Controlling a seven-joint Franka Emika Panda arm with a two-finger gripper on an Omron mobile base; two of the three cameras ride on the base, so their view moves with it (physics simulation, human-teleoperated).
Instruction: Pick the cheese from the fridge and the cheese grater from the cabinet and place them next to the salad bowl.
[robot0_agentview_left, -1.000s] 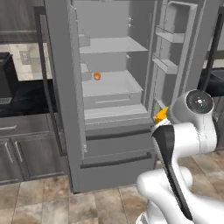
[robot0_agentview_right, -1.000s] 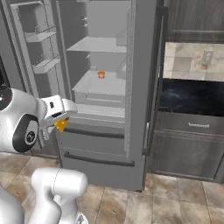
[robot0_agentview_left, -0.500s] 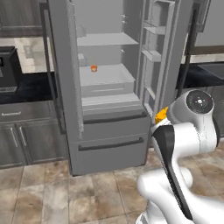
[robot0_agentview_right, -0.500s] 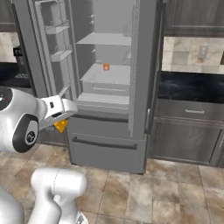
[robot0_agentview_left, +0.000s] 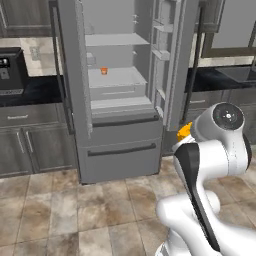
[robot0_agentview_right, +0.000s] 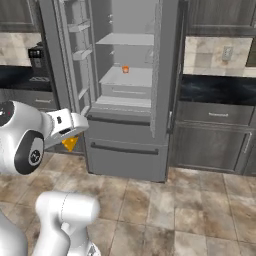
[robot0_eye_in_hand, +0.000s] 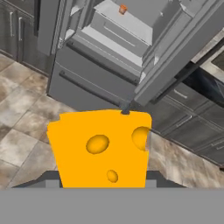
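Observation:
My gripper (robot0_eye_in_hand: 103, 181) is shut on the cheese (robot0_eye_in_hand: 99, 146), a yellow-orange wedge with holes that stands upright between the fingers. From the base views the cheese (robot0_agentview_left: 183, 131) (robot0_agentview_right: 70, 143) pokes out of the gripper (robot0_agentview_left: 186, 135) (robot0_agentview_right: 71, 139), held low in front of the arm. The fridge (robot0_agentview_left: 120, 145) (robot0_agentview_right: 125, 150) (robot0_eye_in_hand: 87, 83) stands a short way off with both upper doors open, grey shelves showing. The cheese grater, the cabinet and the salad bowl are out of view.
A small orange cup (robot0_agentview_left: 104, 71) (robot0_agentview_right: 125, 69) (robot0_eye_in_hand: 123, 8) sits on a fridge shelf. The open fridge door (robot0_agentview_left: 172, 65) juts toward me. Dark counters and grey lower cabinets (robot0_agentview_right: 215, 140) flank the fridge, with a black appliance (robot0_agentview_left: 11, 70) at left. The tiled floor (robot0_agentview_left: 65, 205) lies between.
The whole picture has shifted: the base has moved, and the fridge now looks farther away and more to one side. The cheese stays in the shut gripper.

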